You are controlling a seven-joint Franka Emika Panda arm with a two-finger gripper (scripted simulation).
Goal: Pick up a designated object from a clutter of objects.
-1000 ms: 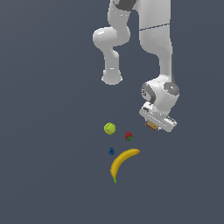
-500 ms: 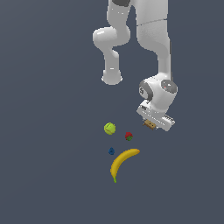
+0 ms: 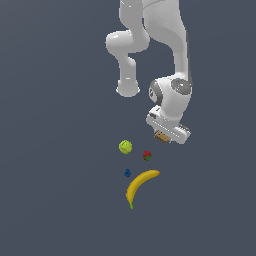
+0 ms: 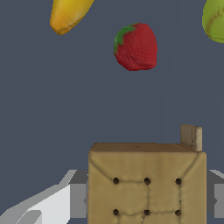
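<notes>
**Cracker held above the clutter**

The gripper (image 3: 163,135) has its jaws closed on the tan cracker (image 4: 146,183), at the exterior view's right of the strawberry (image 3: 147,155), tennis ball (image 3: 125,146) and banana (image 3: 140,184).

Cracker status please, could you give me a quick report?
Tool shut on cracker. Cracker lifted off surface. Strawberry, tennis ball, banana lie apart from it; nothing in the way.

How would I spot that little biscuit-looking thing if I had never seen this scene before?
Follow the big white robot arm down to its gripper; the cracker sits between the fingers there, above the fruit. It is the only flat, square, tan piece with dark dots, unlike the round green ball and red strawberry.
</notes>
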